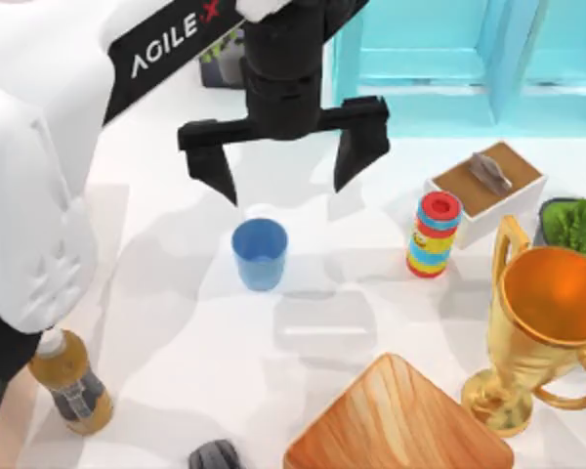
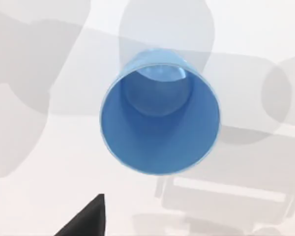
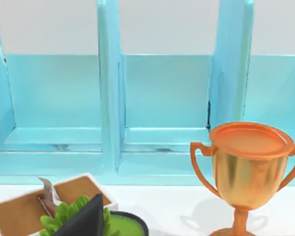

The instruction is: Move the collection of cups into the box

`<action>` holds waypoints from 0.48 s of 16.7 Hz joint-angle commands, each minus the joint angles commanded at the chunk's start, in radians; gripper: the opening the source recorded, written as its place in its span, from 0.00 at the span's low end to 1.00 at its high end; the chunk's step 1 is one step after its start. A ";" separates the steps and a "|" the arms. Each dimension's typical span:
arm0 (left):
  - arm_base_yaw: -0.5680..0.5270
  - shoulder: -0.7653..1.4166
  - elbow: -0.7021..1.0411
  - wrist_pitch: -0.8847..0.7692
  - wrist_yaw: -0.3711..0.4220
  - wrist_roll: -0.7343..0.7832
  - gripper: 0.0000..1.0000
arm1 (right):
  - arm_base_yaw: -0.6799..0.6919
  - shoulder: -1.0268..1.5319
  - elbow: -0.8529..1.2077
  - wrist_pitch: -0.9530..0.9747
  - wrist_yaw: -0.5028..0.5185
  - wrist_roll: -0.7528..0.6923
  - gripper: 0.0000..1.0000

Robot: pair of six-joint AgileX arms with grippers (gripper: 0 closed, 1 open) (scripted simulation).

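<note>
- The blue cup (image 1: pixel 260 253) is a plain, smooth, handleless cup with thin walls, a round rim and a narrower base; it stands upright on the white desk (image 1: pixel 176 342), left of centre in the top view. From the left wrist view the blue cup (image 2: pixel 160 112) shows its open mouth and its inner floor.
- The box (image 1: pixel 396 420) has a glossy orange-brown wood grain and rounded corners; it lies at the near edge of the desk, right of the cup and well apart from it, and the frame cuts it off.
- The left gripper (image 1: pixel 285 161) is black, with two tapering fingers spread wide, wider than the cup. It hangs just behind the cup in the top view, holds nothing and touches nothing.
- In the right wrist view, a dark tip at the lower edge is all that can be seen of the right gripper, so I cannot tell how its fingers stand.
- A shiny gold trophy (image 1: pixel 542 322) with curved handles stands to the right of the box.
- A bottle (image 1: pixel 70 383) of amber liquid stands near the left edge.
</note>
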 joint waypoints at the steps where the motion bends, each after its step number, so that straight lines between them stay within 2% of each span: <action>1: 0.003 -0.002 -0.003 -0.001 0.001 0.001 1.00 | 0.000 0.000 0.000 0.000 0.000 0.000 1.00; 4: 0.003 -0.004 -0.044 0.039 0.000 0.002 1.00 | 0.000 0.000 0.000 0.000 0.000 0.000 1.00; 8: 0.003 -0.002 -0.213 0.213 0.000 0.003 1.00 | 0.000 0.000 0.000 0.000 0.000 0.000 1.00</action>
